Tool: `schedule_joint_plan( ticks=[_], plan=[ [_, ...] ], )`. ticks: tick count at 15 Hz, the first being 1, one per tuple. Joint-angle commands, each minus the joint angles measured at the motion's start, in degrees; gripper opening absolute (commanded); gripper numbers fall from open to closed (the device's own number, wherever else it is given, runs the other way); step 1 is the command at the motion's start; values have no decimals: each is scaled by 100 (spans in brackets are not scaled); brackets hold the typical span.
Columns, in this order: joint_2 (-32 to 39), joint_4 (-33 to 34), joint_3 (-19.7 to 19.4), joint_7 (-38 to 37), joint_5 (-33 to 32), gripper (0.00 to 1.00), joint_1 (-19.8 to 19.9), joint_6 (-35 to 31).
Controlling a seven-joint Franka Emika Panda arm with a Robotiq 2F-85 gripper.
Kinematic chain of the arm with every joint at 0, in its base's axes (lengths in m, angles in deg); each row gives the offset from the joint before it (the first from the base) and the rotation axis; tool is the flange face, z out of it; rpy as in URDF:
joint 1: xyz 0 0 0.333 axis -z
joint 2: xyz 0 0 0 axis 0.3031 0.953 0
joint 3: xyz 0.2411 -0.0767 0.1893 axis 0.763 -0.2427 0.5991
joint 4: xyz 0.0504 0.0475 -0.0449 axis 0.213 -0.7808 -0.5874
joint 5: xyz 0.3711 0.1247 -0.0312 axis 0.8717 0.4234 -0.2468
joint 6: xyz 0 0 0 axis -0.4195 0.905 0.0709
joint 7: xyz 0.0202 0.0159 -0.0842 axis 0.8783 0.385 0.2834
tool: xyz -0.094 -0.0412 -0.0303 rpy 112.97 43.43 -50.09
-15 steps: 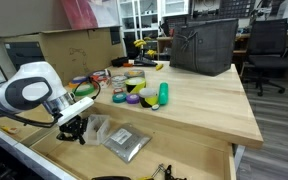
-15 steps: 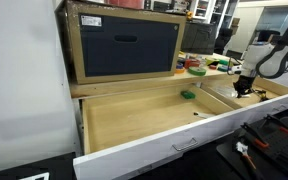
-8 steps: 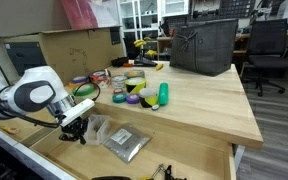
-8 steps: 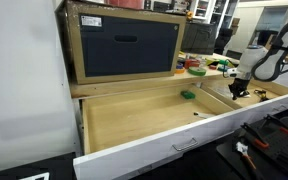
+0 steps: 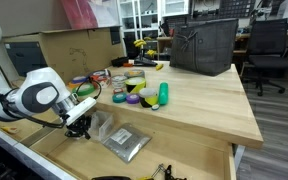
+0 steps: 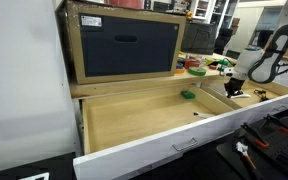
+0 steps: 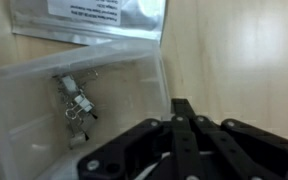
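While the end effector hangs pinched together | clear container lies just beside it

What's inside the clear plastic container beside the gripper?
A few small metal parts show through the clear plastic container. Its lower right corner is hidden behind the shut gripper.

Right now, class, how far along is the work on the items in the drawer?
Done: the drawer is open; the clear container and silver pouch lie inside. In hand: the gripper hangs shut by the clear container, gripping nothing visible. Left: neither item is lifted.
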Motion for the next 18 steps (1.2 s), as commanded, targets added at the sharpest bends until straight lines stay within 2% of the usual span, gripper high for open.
schedule_joint_plan(
  ticks=[1,6,10,12,13,14,18],
  plan=[
    [176,186,-364,-392,65,0,-525,-428],
    [117,79,-620,-446,78,0,-846,-757],
    [-176,-233,-762,-256,-86,0,-780,-901],
    [-331,-394,-950,-205,-162,0,-804,-972],
    [-426,-477,-1077,-160,-193,26,-823,-991],
    [-556,-580,-1109,-105,-267,27,-739,-992],
    [-1372,-1131,-1110,12,-819,56,-260,-760]
  ],
)
